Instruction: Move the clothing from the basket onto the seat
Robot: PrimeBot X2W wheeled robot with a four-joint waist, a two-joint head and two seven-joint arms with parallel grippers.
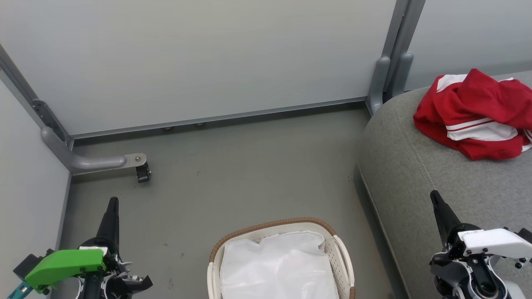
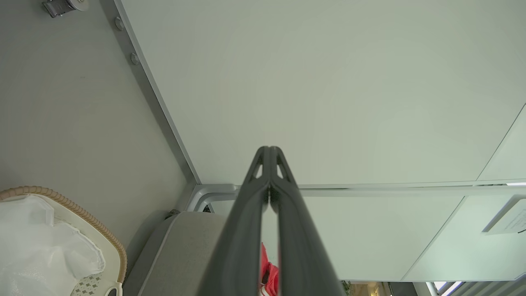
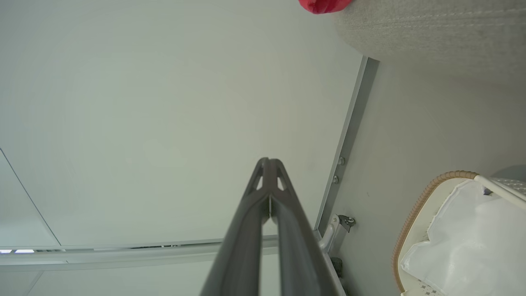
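Note:
The red clothing (image 1: pixel 476 112) with white panels lies bunched on the grey seat (image 1: pixel 415 166) at the right; a scrap of it (image 3: pixel 324 5) peeks in at the top of the right wrist view. The cream basket (image 1: pixel 341 254) with its brown rim sits on the floor at bottom centre, holding just its white liner (image 1: pixel 278 268). My left gripper (image 1: pixel 113 202) is shut and empty at the lower left, over the floor. My right gripper (image 1: pixel 434 194) is shut and empty at the lower right, over the seat's front part. In the wrist views each pair of fingertips (image 2: pixel 269 153) (image 3: pixel 269 163) is pressed together.
Pale partition panels (image 1: pixel 208 58) stand behind and to the left, with a metal foot and caster (image 1: pixel 141 168) jutting onto the grey floor (image 1: pixel 249 174). A grey post (image 1: pixel 388 74) rises where the panels meet beside the seat.

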